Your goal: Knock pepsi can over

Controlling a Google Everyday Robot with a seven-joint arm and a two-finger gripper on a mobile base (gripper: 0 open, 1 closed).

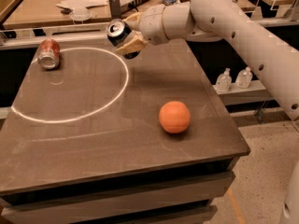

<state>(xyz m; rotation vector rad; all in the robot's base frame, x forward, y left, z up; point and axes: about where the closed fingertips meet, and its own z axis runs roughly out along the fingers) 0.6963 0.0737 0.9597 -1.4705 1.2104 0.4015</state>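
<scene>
Camera view: end effector point(129, 33) grips tilted pepsi can point(117, 30) above table point(93, 143) rear.

Middle partly out of sight
At the dark table's point(93, 139) far edge, your gripper point(124, 35) clasps the dark blue aluminium pepsi can point(116, 29), hiding part of its middle.

The robot's arm point(243, 27) is made of smooth, rounded off-white shells, thick and tubular, with small dark round holes dotted along its long segment. Toward the wrist the casing narrows to a stubbier cylinder. The gripper point(122, 35), at the arm's end above the far edge of the table point(93, 139), has tan, wedge-shaped fingers point(132, 45). A pale curved body panel point(293, 199) shows at the lower right
</scene>
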